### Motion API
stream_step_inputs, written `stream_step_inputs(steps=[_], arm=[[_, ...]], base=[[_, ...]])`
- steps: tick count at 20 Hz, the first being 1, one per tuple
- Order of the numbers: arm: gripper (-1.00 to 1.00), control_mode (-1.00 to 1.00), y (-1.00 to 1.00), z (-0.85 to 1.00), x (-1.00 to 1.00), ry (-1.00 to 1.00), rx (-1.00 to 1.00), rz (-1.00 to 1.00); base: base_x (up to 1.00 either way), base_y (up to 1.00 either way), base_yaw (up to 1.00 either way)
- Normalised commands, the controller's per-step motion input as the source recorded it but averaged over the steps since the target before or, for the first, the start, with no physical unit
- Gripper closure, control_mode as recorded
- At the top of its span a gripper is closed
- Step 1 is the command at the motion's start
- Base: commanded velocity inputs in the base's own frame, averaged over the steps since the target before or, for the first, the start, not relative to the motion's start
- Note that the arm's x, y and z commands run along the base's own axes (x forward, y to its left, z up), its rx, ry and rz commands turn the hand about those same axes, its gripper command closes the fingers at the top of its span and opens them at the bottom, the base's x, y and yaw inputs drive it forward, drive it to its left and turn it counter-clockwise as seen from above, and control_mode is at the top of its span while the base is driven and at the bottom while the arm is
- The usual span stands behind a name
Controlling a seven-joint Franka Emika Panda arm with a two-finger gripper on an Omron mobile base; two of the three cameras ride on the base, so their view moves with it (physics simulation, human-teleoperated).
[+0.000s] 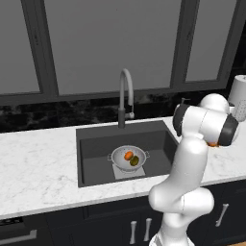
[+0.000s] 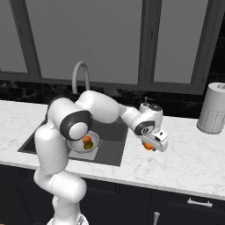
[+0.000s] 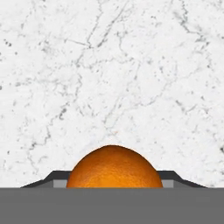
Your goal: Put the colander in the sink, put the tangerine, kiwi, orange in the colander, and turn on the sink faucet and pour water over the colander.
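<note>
Orange (image 3: pixel 114 168) sits between my fingers at the bottom centre of the hand view, my gripper (image 2: pixel 150 146) closed on it, with white marble countertop (image 3: pixel 109 65) beyond it. From the right base view I hold it right of centre, above the counter beside the sink (image 2: pixel 115 145). In the left base view the colander (image 1: pixel 128 159) rests at the sink's bottom near mid-frame, holding the tangerine (image 1: pixel 128 155) and the kiwi (image 1: pixel 134 161) side by side. The sink faucet (image 1: pixel 125 96) arches behind the basin. A perforated grey cylinder (image 2: pixel 212 108) stands at the right edge.
</note>
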Motion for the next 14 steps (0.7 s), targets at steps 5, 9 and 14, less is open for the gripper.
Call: stream_step_inputs(steps=[5,9,14], arm=[[1.0,-1.0,0.79,0.07,-0.04,0.0,0.0,0.02],[1.0,-1.0,0.76,0.17,0.0,0.0,0.0,0.03],[1.0,-1.0,0.74,0.12,0.0,0.0,0.0,0.05]], base=[[0.0,0.0,0.0],[0.0,0.0,0.0],[0.0,0.0,0.0]])
